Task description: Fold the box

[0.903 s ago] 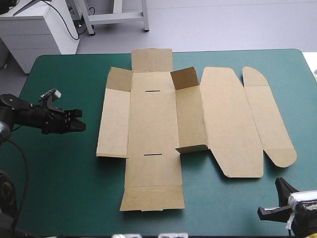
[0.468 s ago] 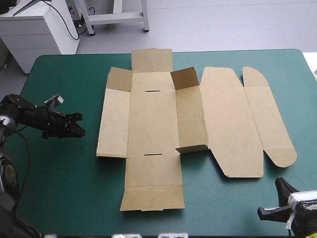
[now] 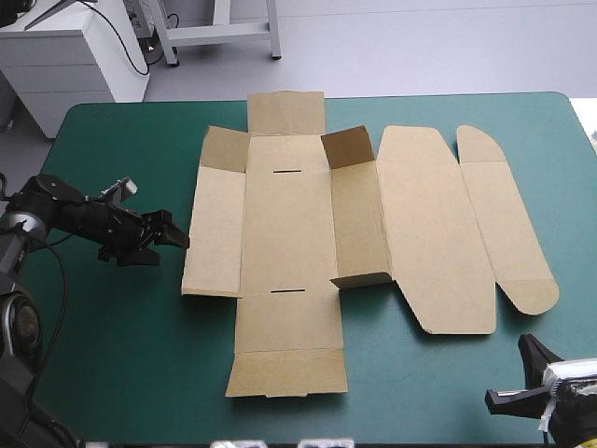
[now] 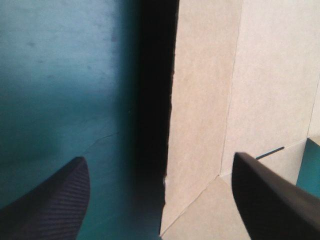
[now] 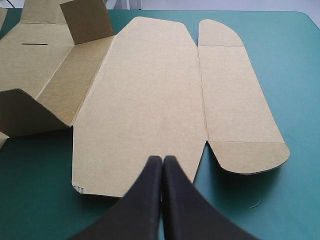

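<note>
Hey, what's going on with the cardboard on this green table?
A two-armed robot is about to fold a brown box. The box lies almost flat on the teal-green table, only a few small flaps raised. The left tool is open right at the box's left edge, not gripping it. The right tool is shut near the table's near right corner, apart from the box.

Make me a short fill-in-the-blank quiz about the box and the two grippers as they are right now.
1. The left gripper has its fingers ____, with the brown box's left edge between them.
2. The right gripper has its fingers ____, meeting in one pointed arch.
3. The box's middle panel has ____ narrow slots cut in it.

Missing words: open; shut; two.
</note>
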Motion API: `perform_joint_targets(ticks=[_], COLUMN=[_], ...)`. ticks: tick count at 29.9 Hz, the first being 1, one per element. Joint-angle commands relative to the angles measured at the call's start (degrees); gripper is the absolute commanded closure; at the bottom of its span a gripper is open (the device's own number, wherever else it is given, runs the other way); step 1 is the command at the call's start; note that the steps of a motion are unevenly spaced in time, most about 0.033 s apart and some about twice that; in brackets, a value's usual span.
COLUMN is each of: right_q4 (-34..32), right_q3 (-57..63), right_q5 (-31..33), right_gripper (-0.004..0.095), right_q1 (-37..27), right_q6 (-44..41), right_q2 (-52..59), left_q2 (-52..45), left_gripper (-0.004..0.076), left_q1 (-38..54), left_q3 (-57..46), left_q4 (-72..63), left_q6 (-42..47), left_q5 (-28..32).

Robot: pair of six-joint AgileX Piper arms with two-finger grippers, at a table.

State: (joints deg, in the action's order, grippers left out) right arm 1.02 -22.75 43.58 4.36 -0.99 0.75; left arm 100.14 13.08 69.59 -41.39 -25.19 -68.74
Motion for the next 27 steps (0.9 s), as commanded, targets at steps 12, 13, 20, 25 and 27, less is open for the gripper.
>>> perform_joint_targets(ticks=[12,13,20,25,27], right_q4=[-0.3,-0.3,-0.3,-0.3,-0.3], right_q3=[-1.3,-1.3,-1.3,-1.3,-1.3], right_q5=[-4.4,-4.4,-4.4,-4.4,-4.4], right_gripper=[0.0928,0.0928,0.0928,0.0928,0.0928], right_q1=[0.1,0.1,0.1,0.1,0.1], right_q6=[0.4,0.4,0.4,0.4,0.4], right_q2=[1.3,1.3,1.3,1.3,1.3], left_q2=[1.0,1.0,1.7,3.1,3.7], left_gripper=[0.0155,0.0155,0.0155,0.0156,0.0156], left_q1=[-6.4,-6.5,-7.8,-9.9,-10.3], left_q3=[1.5,1.5,1.5,1.5,1.5], left_q4=[-12.1,-12.6,-13.2,-13.2,-13.2], left_q6=[1.6,1.6,1.3,1.3,1.3], left_q5=[1.2,1.9,3.1,3.0,2.7])
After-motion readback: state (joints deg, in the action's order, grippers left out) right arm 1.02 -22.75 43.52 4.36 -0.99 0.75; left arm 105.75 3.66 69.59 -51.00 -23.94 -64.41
